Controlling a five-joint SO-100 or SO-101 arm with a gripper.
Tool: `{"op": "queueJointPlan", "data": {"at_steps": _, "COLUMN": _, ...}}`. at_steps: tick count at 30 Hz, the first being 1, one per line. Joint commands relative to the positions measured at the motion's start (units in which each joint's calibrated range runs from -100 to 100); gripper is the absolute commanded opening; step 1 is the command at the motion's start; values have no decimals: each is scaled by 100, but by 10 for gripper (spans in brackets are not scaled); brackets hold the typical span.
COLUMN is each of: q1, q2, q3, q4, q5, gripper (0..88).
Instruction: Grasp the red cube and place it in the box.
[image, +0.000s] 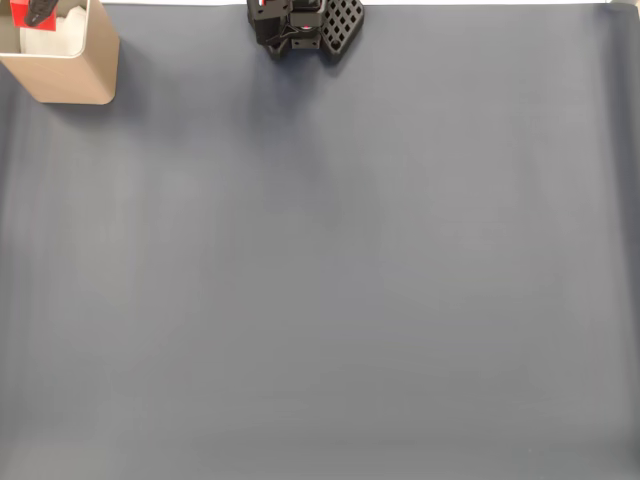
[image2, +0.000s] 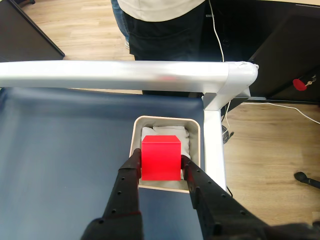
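At centre frame in the wrist view, the tool (image2: 161, 167) grips the red cube (image2: 160, 157) over the box (image2: 197, 131); lower slightly, centre it, then release.

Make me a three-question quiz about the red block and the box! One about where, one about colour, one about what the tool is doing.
1. Where is the red cube?
A. on the mat
B. above the box
C. on the floor

2. What colour is the mat?
A. green
B. yellow
C. dark blue-grey

3. What is the tool doing?
A. gripping the cube
B. hanging open
C. pushing the box

Answers: 1 B, wrist view shows the cube held over the box opening. 2 C, both views show a blue-grey mat. 3 A, both fingers press the cube's sides.
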Motion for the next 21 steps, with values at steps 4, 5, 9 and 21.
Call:
{"op": "queueJointPlan", "data": {"at_steps": 4, "q1": 57, "q2": -73, "q3": -64, "q4": -110, "q5": 15, "gripper": 0}}
{"op": "queueJointPlan", "data": {"at_steps": 5, "q1": 57, "q2": -82, "q3": -54, "q4": -110, "q5": 10, "gripper": 0}}
{"op": "queueJointPlan", "data": {"at_steps": 9, "q1": 36, "q2": -99, "q3": -45, "q4": -159, "q5": -73, "gripper": 2}}
{"op": "queueJointPlan", "data": {"at_steps": 21, "q1": 36, "q2": -168, "q3": 64, "q4": -438, "q5": -361, "gripper": 3}}
